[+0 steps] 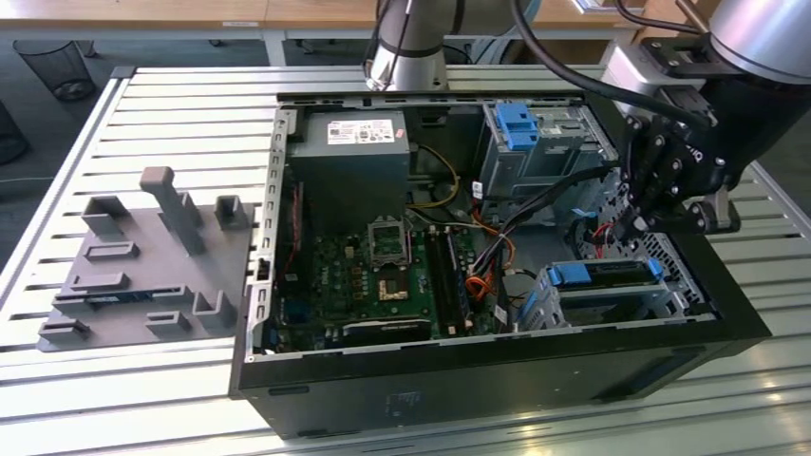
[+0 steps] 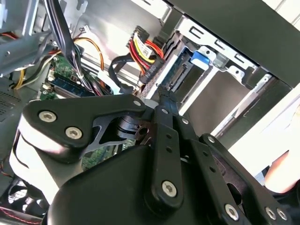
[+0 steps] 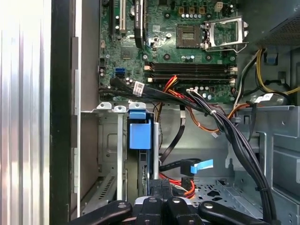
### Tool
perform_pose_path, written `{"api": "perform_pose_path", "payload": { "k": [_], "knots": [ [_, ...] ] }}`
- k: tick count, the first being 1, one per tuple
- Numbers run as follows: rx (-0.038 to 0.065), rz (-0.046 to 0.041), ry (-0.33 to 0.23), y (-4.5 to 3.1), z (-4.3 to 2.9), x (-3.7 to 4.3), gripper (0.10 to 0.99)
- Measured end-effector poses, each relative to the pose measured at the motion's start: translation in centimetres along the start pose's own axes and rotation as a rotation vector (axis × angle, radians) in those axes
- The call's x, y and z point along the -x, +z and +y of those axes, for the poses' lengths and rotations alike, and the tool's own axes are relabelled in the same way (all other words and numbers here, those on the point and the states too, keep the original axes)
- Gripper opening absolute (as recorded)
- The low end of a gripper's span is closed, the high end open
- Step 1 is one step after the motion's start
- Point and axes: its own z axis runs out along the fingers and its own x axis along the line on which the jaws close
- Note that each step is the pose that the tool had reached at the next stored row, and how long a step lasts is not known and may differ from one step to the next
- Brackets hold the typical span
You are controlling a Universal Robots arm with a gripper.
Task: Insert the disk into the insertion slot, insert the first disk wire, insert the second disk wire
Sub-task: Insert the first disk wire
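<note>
The disk [image 1: 606,274], in its bright blue frame [image 3: 139,133], lies inside the insertion slot [image 1: 659,302], a silver perforated cage [image 3: 107,140] at the case's front corner. My gripper [image 1: 630,226] hangs over the disk's rear end. In both wrist views its fingers [image 3: 156,202] are pressed together. In the second wrist view, the gripper [image 2: 162,96] meets a black connector [image 2: 152,72] with red and yellow leads, right beside the disk's rear edge [image 2: 180,75]. A second black cable with a light-blue tab [image 3: 200,165] lies loose close by.
The open computer case [image 1: 380,389] sits on a slatted metal table [image 1: 190,104]. A thick black cable bundle [image 3: 234,140] crosses between the motherboard [image 1: 380,275] and the cage. A taller grey bay with a blue tab [image 1: 519,123] stands behind. A grey fixture plate [image 1: 140,266] lies at the exterior view's left.
</note>
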Motion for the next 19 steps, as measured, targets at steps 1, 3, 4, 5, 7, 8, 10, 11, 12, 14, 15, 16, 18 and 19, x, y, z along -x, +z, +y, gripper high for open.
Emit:
{"api": "perform_pose_path", "payload": {
  "k": [1,3,4,5,7,8,10,11,12,14,15,16,18,19],
  "knots": [
    [0.000,0.0000,0.002,0.00,-0.02,0.11,0.106],
    [0.000,-0.0001,0.009,0.00,-0.05,0.26,0.106],
    [0.000,-0.0002,0.013,0.00,-0.08,0.32,0.106],
    [0.000,-0.0002,0.018,0.00,-0.11,0.38,0.106],
    [0.000,-0.0003,0.030,0.00,-0.16,0.46,0.106],
    [0.000,-0.0003,0.036,0.00,-0.18,0.50,0.106],
    [0.000,-0.0005,0.047,0.00,-0.22,0.58,0.106],
    [-0.001,-0.0005,0.053,0.01,-0.24,0.63,0.114],
    [-0.001,-0.0006,0.059,0.01,-0.26,0.68,0.114],
    [-0.001,-0.0006,0.067,0.00,-0.31,0.81,0.165],
    [-0.001,-0.0007,0.071,0.01,-0.34,0.86,0.235],
    [-0.001,-0.0008,0.076,0.01,-0.35,0.90,0.235],
    [-0.001,-0.0008,0.087,0.01,-0.39,0.98,0.235],
    [-0.001,-0.0009,0.093,0.01,-0.40,1.02,0.251]
  ]
}}
